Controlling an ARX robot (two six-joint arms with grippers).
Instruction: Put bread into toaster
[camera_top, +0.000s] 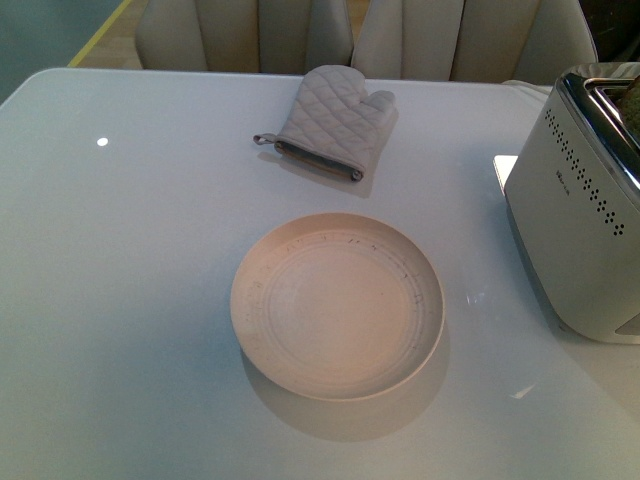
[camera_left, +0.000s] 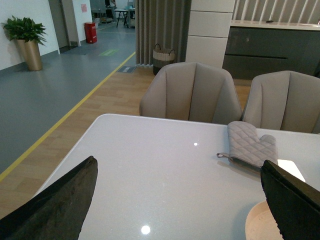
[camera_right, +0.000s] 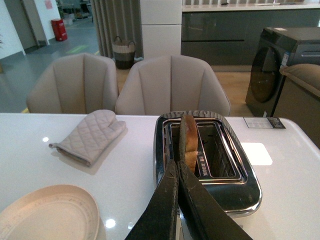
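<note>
The white worktop (camera_top: 130, 300) carries the toaster (camera_right: 207, 160), an empty plate (camera_top: 338, 305) and an oven mitt (camera_top: 335, 122). The bread (camera_right: 188, 140) stands upright in a slot. The right end effector (camera_right: 178, 172) is closed well short of the bread, empty; the left end effector (camera_left: 175, 200) is wide open, empty.

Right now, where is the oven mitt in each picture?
Front view: oven mitt at top middle, beyond the plate.
Left wrist view: oven mitt at right of middle, before the chairs.
Right wrist view: oven mitt at left of middle.
Shared landmark: the plate.
</note>
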